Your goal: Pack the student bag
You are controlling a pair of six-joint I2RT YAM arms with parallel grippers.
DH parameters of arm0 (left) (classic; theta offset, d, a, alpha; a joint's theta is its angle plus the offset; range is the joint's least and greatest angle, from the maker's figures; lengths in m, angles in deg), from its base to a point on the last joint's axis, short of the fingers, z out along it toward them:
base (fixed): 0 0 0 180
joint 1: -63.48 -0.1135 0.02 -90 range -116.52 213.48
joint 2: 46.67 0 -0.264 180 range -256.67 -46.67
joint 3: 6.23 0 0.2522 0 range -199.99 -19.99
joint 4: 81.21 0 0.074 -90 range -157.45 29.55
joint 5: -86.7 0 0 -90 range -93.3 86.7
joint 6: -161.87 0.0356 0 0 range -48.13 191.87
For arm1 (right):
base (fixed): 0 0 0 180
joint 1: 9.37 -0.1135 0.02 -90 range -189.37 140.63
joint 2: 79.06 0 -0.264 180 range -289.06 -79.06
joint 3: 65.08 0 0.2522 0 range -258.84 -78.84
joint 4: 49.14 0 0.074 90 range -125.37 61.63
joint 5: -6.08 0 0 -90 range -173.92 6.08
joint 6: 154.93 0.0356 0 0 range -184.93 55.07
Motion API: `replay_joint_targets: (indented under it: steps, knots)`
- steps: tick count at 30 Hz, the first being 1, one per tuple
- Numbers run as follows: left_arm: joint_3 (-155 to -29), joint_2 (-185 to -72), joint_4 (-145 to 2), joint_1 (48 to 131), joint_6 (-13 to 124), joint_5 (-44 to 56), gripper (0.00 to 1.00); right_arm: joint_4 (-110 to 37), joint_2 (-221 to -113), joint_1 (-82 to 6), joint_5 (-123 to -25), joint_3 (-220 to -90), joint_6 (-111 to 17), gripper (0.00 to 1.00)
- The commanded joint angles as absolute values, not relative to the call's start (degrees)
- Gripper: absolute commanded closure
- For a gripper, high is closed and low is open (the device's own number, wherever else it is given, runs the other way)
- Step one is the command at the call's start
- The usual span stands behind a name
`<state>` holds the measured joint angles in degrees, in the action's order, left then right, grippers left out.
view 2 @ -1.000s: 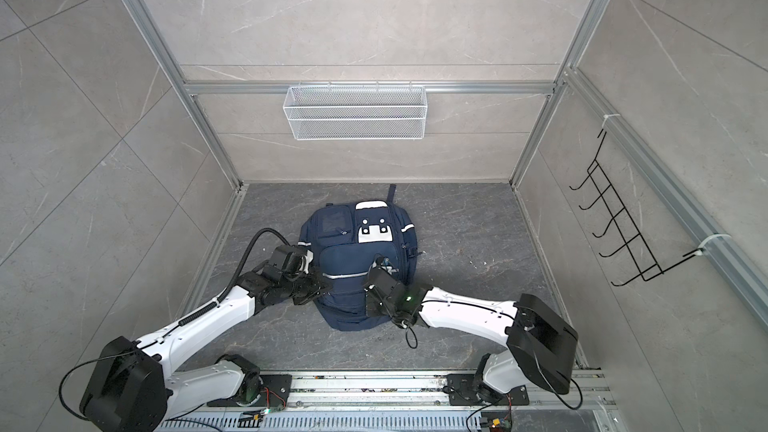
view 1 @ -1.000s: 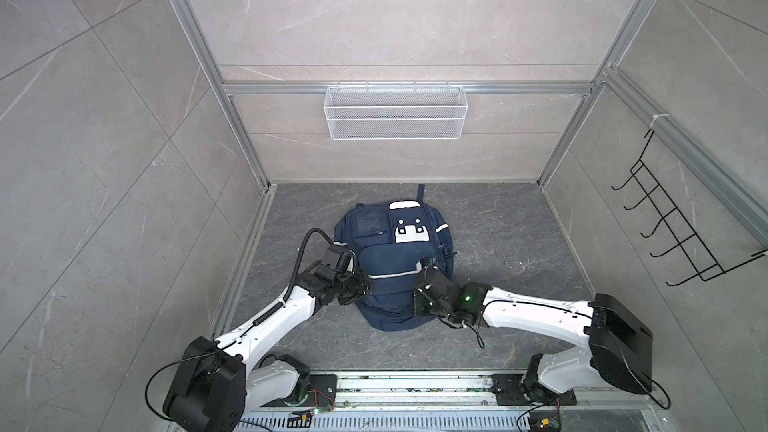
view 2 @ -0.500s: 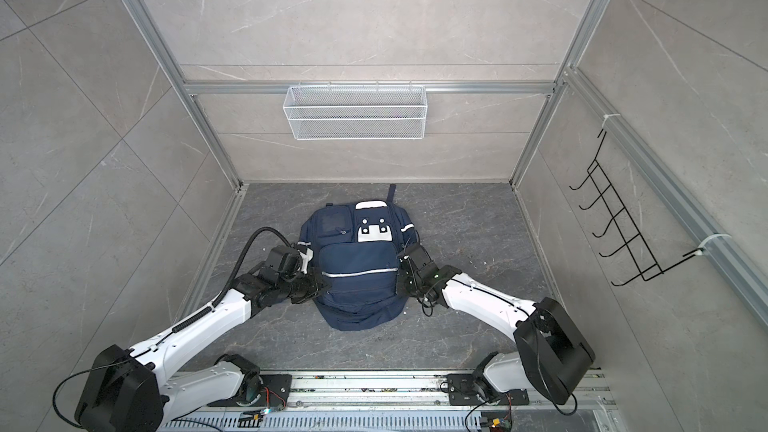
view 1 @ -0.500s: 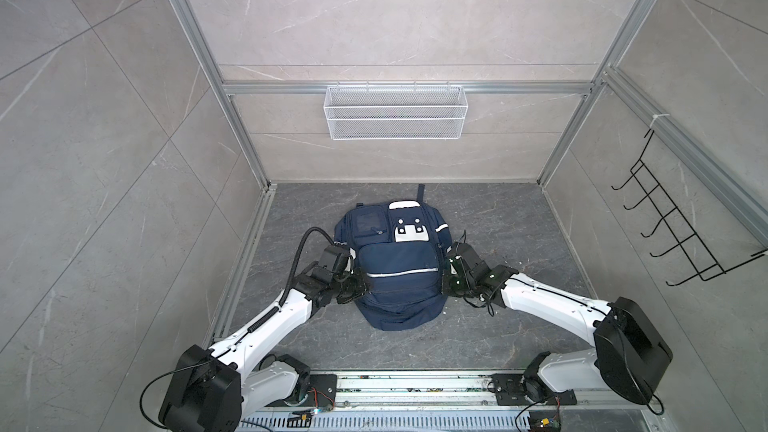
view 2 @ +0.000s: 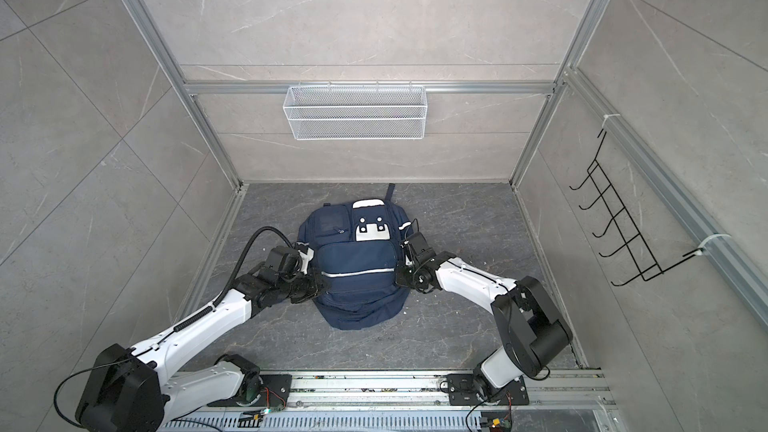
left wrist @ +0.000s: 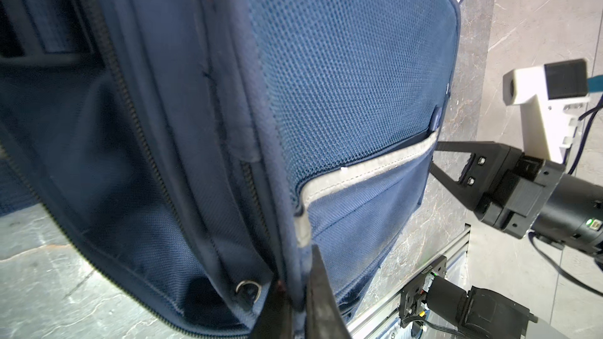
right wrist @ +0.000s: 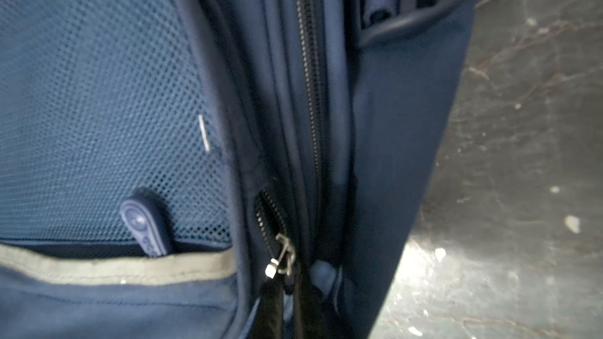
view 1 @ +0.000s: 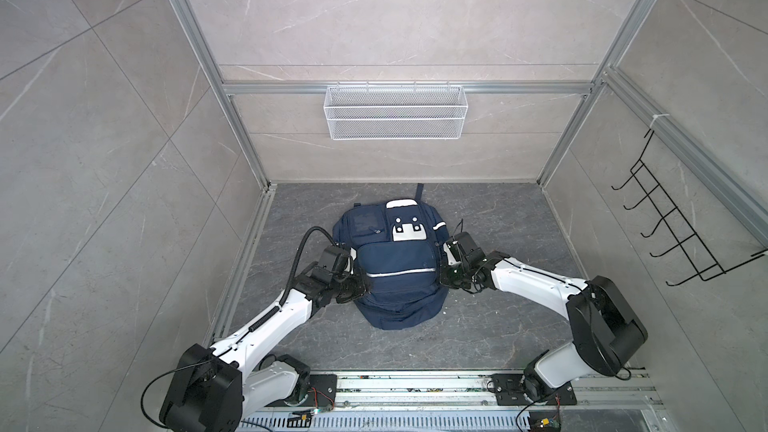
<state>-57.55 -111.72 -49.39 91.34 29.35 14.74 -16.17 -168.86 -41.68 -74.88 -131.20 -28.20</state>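
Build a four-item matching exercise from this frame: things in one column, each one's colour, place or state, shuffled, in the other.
Things:
1. backpack
2. basket
3. hook rack
4. left gripper

Descriptions:
A. black wire, hung on the side wall
B. shut on the backpack's edge
C. navy, lying on the floor
D. white mesh, hung on the back wall

Pairs: 1-C, 2-D, 3-A, 4-B
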Motion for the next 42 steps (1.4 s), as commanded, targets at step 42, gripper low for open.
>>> replay_joint_targets:
  steps: [42]
  knots:
    - [-75.79, -127.95, -40.08, 80.01, 36.54, 10.58, 0.66, -15.74, -169.14, -60.07, -79.44, -133.83, -22.71, 1.0]
